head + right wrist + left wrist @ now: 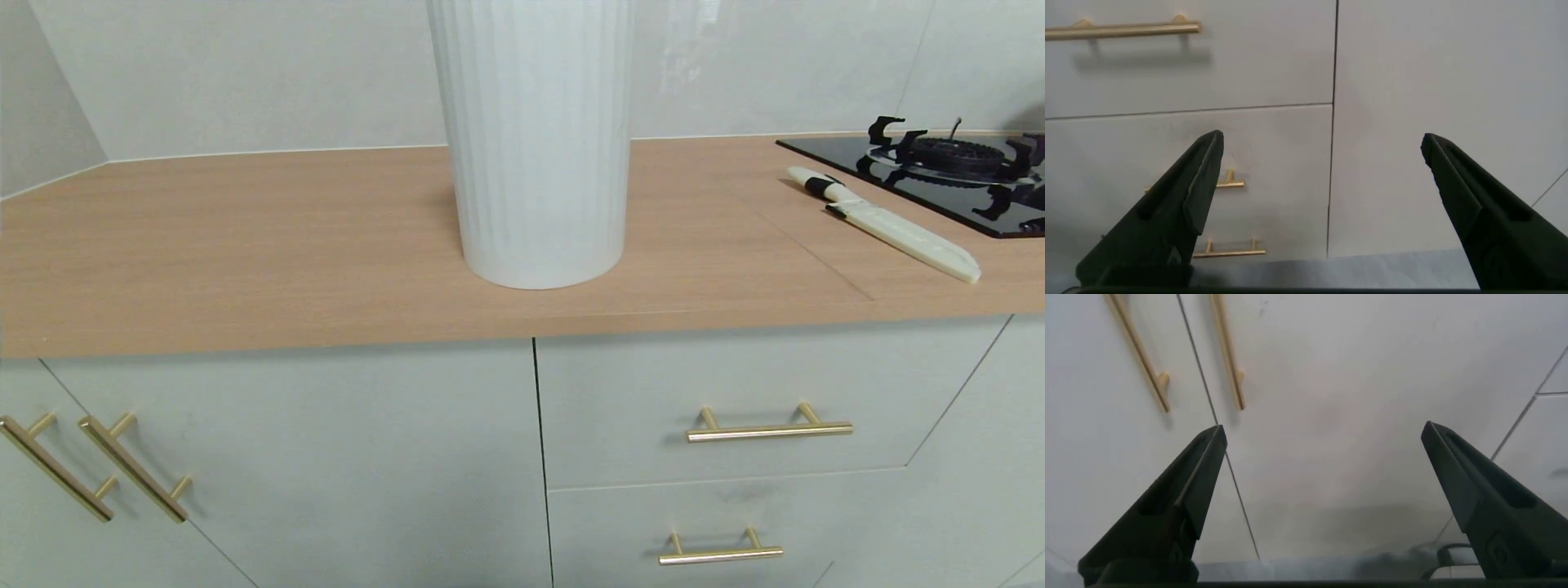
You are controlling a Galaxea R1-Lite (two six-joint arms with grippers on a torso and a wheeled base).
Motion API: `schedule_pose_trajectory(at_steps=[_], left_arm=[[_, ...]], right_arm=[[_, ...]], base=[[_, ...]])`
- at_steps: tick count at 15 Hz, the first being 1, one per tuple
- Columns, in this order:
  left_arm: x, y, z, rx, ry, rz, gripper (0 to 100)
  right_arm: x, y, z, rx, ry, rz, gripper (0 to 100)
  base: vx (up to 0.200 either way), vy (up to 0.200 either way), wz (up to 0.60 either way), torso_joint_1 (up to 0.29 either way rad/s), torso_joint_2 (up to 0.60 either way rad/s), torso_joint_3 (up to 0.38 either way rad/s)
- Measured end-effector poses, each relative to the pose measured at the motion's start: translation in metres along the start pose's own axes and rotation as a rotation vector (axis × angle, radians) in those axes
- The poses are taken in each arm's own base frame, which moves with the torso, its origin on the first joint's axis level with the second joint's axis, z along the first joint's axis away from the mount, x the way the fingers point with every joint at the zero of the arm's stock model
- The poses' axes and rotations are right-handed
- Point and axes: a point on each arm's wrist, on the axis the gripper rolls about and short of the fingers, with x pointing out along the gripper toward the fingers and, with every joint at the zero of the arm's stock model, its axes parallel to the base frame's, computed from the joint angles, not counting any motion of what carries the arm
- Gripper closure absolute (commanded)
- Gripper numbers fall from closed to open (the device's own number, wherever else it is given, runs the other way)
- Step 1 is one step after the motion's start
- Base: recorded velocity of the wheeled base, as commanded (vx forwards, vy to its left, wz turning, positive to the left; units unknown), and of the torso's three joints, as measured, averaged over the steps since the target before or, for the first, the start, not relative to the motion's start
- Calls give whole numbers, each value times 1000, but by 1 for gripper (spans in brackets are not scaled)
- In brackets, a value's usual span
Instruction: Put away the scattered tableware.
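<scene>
A knife (886,224) with a cream blade and a white and black handle lies on the wooden countertop (245,253) at the right, beside the stove. A tall white ribbed container (535,139) stands at the counter's middle. My left gripper (1323,441) is open with nothing between its fingers, facing grey cabinet doors with two gold handles (1229,351). My right gripper (1323,147) is open and holds nothing, low in front of the drawer fronts (1192,163).
A black glass gas stove (947,175) with a burner occupies the counter's far right. Below the counter are grey cabinet doors (286,465) on the left and two drawers with gold bar handles (767,429) on the right. A tiled wall runs behind.
</scene>
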Motion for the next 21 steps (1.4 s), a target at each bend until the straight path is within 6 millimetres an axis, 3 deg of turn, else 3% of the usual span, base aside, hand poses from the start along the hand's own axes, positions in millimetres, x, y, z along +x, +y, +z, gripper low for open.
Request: schedule_pose_trajectory(at_steps=[5,12,21], left_arm=[[0,0,0,0,0,-1,0],[0,0,0,0,0,-1,0],[0,0,0,-1,0,-1,0]], right_arm=[[0,0,0,0,0,0,0],[0,0,0,0,0,0,0],[0,0,0,0,0,0,0]], base=[[0,0,0,16,-62,-38],[0,0,0,102,-402,-265],[0,0,0,243,-479,-268]])
